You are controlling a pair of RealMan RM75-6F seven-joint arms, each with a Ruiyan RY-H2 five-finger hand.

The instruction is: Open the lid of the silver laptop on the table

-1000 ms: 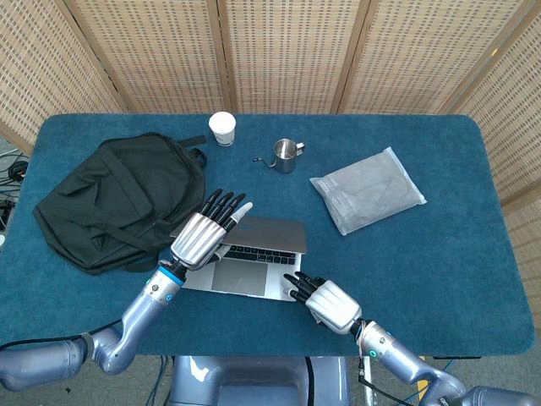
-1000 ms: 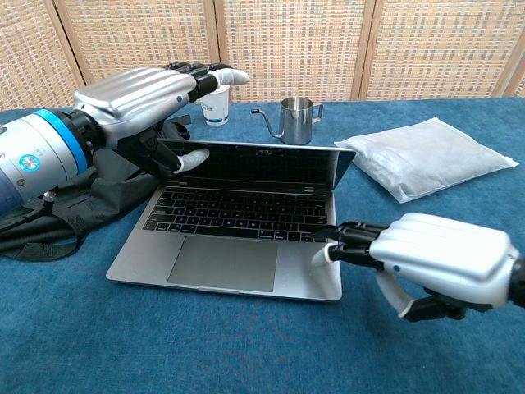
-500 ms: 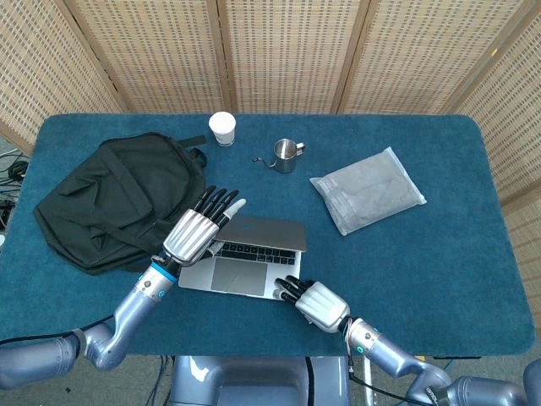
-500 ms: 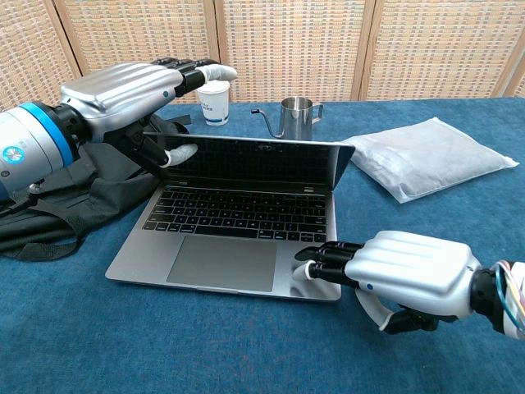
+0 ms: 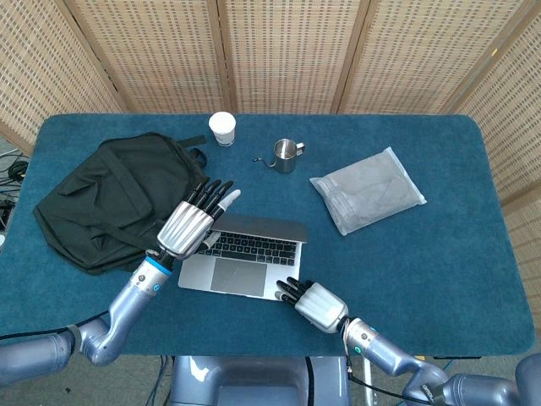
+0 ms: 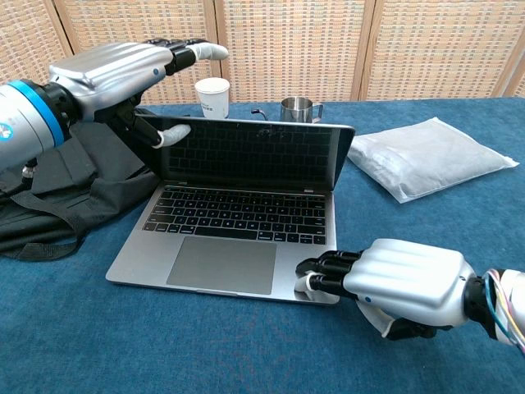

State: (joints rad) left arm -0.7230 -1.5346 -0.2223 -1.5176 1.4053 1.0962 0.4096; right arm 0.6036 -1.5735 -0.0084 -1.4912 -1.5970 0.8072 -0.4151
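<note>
The silver laptop (image 5: pixel 243 257) lies near the table's front, and its dark-screened lid (image 6: pixel 256 154) stands almost upright. My left hand (image 6: pixel 123 70) is at the lid's upper left corner. Its thumb (image 6: pixel 174 131) presses on the screen side, while its fingers (image 5: pixel 213 195) stretch out straight above and past the top edge. My right hand (image 6: pixel 395 281) lies low at the front right. Its fingertips (image 6: pixel 321 269) bend down onto the front right corner of the laptop base. In the head view that right hand (image 5: pixel 314 304) sits at the base's near right corner.
A black backpack (image 5: pixel 110 199) lies left of the laptop, touching its left side. Behind stand a white paper cup (image 5: pixel 222 128) and a small metal pitcher (image 5: pixel 286 155). A grey soft package (image 5: pixel 368 190) lies to the right. Wicker screens (image 5: pixel 287 51) back the blue table (image 5: pixel 439 279).
The lid has swung from a low angle to almost upright, and my left hand rose and moved back with it. My right hand came down onto the base's front right corner.
</note>
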